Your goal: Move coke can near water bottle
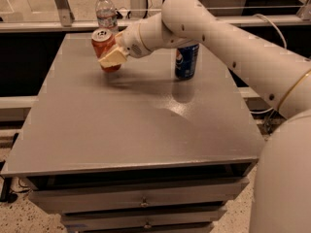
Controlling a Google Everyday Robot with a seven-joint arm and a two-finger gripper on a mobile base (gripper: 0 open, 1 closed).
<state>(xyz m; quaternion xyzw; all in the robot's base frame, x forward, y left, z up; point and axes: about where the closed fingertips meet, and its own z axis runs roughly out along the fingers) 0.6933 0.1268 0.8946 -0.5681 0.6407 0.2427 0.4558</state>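
Camera view, upper left of frame: my end effector (111,56) pinches the coke can (103,41), which is roughly upright, long axis vertical. The water bottle (106,11) stands near, straight above it in frame, at the desk (146,130) far edge.

End effector (111,53), gripping at the far left of the table (146,130), covers the right side of the coke can (102,40). The arm (233,42) hides the top of the blue can (186,64) and is cut off at the right edge.
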